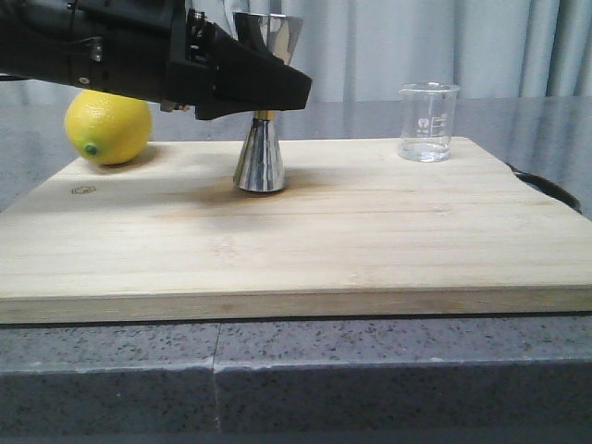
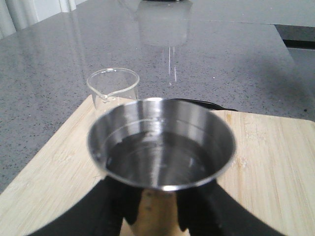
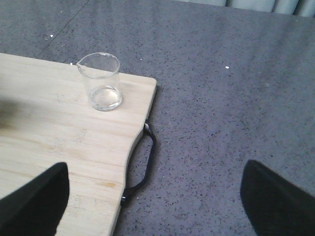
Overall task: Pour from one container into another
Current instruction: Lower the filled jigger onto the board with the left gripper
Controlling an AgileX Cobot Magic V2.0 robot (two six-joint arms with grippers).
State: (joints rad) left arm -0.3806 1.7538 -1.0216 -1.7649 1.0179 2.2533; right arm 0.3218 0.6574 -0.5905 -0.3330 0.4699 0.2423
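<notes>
On board, centre-back: jigger (image 1: pixel 261 157), upright, pinched at its waist by left claw (image 2: pixel 156 206).
Board's far right corner: beaker (image 1: pixel 427 121), upright, untouched.
Right claw (image 3: pixel 152 196): spread wide, empty.

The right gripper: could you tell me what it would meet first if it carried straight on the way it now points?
Probably the bare grey countertop. The right gripper is open beside the board's handle, and the beaker stands off to one side; depth is unclear.

Soft even daylight, faint shadows, blurred fingers (image 3: pixel 34 201)
</notes>
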